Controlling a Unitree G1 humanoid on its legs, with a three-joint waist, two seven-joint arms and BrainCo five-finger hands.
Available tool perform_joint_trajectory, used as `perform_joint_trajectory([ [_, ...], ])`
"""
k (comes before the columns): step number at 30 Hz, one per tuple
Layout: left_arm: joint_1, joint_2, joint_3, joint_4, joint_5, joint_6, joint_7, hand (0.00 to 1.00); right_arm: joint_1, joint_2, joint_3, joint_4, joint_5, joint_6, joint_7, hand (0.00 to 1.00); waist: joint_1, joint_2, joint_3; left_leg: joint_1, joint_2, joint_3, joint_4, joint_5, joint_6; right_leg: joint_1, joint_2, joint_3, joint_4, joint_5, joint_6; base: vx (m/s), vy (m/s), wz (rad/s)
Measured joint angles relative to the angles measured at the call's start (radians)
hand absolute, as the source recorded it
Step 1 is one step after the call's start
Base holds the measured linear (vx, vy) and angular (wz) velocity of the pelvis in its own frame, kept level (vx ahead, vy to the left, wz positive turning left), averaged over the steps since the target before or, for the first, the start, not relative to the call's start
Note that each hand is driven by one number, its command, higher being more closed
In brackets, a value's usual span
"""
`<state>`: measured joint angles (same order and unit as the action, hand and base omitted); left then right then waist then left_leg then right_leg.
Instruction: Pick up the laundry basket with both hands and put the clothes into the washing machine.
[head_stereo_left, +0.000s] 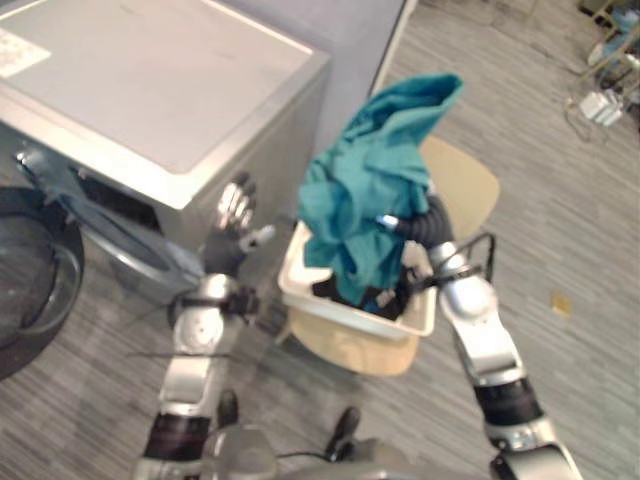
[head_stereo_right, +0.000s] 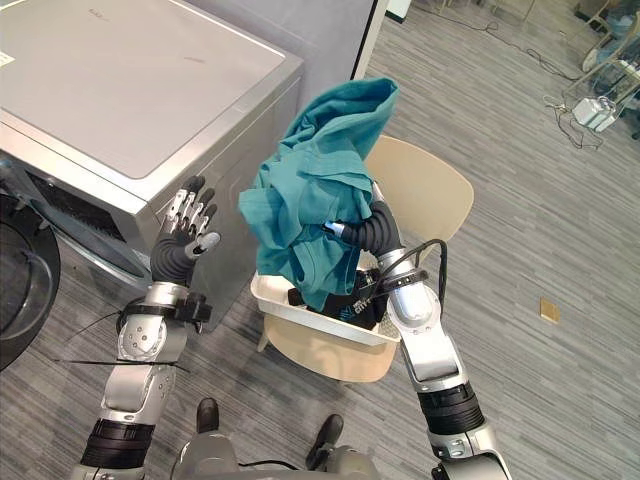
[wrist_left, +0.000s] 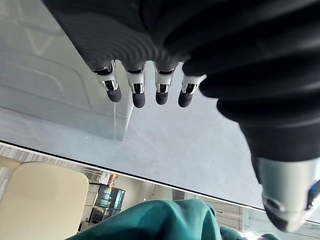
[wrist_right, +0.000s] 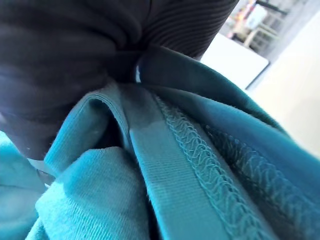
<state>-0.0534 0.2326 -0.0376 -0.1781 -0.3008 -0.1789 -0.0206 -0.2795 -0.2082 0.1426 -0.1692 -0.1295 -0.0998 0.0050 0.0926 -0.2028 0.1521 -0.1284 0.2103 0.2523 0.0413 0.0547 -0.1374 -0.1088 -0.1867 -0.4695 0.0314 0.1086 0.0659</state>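
Left eye view: washing machine (head_stereo_right: 130, 90) at left. Left hand (head_stereo_right: 185, 240) beside its side wall, fingers (wrist_left: 137, 92) straight, empty, probably waiting. Teal garment (head_stereo_right: 310, 190) hangs high over laundry basket (head_stereo_right: 300, 312) on chair (head_stereo_right: 420, 190) seat. Right hand (head_stereo_right: 365, 228) clamps garment, likely for carrying to washer.

Teal garment (head_stereo_right: 318, 195): knit cloth, stitched hem. Washing machine (head_stereo_right: 130, 90): matt metal. Basket (head_stereo_right: 268, 293): smooth white plastic.
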Motion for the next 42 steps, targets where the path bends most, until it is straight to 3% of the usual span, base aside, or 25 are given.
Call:
perform_joint_trajectory([
  [4,-0.002,0.014,-0.005,-0.012,-0.068,0.0,-0.031,0.0,-0.003,-0.011,-0.026,0.009,-0.021,0.011,-0.003,1.0,-0.002,0.003,0.001,-0.002,-0.013,-0.001,-0.005,0.0,0.0,-0.002,-0.013,-0.006,0.0,0.001,0.001,0.03,0.035,0.05],
  [8,-0.018,0.147,-0.099,-0.01,-0.195,0.007,-0.105,0.0,-0.075,-0.048,-0.022,0.079,-0.023,0.017,-0.003,1.0,-0.02,0.025,-0.008,-0.002,-0.022,0.0,-0.008,0.0,0.001,-0.002,-0.023,-0.008,0.001,0.002,0.003,0.01,0.006,0.01],
  [12,-0.095,0.247,-0.167,0.041,-0.216,0.017,-0.165,0.0,-0.15,-0.088,0.026,0.086,-0.011,0.019,-0.002,1.0,-0.024,0.056,-0.026,0.022,-0.021,0.021,-0.02,0.004,0.006,0.001,-0.021,0.01,0.001,0.003,0.005,0.01,0.013,-0.12],
  [18,-0.205,0.27,-0.249,0.149,-0.184,0.015,-0.172,0.0,-0.156,-0.089,0.098,0.085,0.084,0.006,0.001,1.0,-0.033,0.072,-0.043,0.063,-0.023,0.035,-0.06,0.021,0.007,0.017,-0.018,0.017,0.0,0.003,0.005,0.0,0.005,-0.06],
  [20,-0.23,0.272,-0.289,0.188,-0.146,0.016,-0.17,0.0,-0.165,-0.048,0.142,0.085,0.103,0.006,0.015,1.0,-0.052,0.072,-0.051,0.073,-0.027,0.037,-0.083,0.035,0.011,0.017,-0.018,0.017,0.0,0.004,0.006,0.0,0.0,0.0],
  [23,-0.26,0.269,-0.318,0.231,-0.098,0.017,-0.157,0.0,-0.168,-0.014,0.179,0.085,0.131,0.006,0.021,1.0,-0.053,0.071,-0.052,0.083,-0.031,0.042,-0.093,0.041,0.013,0.018,-0.02,0.023,0.0,0.006,0.009,0.0,0.008,-0.04],
  [31,-0.291,0.174,-0.316,0.298,-0.01,0.018,-0.073,0.0,-0.167,0.054,0.262,0.085,0.2,0.007,0.024,1.0,-0.056,0.073,-0.073,0.096,-0.038,0.049,-0.112,0.049,0.015,0.019,-0.024,0.029,0.0,0.009,0.013,0.0,0.005,-0.01],
  [32,-0.293,0.16,-0.315,0.308,-0.001,0.02,-0.06,1.0,-0.167,0.06,0.266,0.085,0.207,0.007,0.023,1.0,-0.056,0.074,-0.077,0.097,-0.038,0.049,-0.112,0.049,0.016,0.019,-0.024,0.029,0.0,0.009,0.013,0.0,0.0,0.0],
  [42,-0.318,0.072,-0.299,0.307,0.036,0.018,0.005,1.0,-0.167,0.062,0.251,0.119,0.239,0.007,0.016,1.0,-0.061,0.078,-0.08,0.121,-0.04,0.057,-0.134,0.055,0.015,0.03,-0.022,0.031,-0.003,0.009,0.013,0.0,0.0,0.0],
])
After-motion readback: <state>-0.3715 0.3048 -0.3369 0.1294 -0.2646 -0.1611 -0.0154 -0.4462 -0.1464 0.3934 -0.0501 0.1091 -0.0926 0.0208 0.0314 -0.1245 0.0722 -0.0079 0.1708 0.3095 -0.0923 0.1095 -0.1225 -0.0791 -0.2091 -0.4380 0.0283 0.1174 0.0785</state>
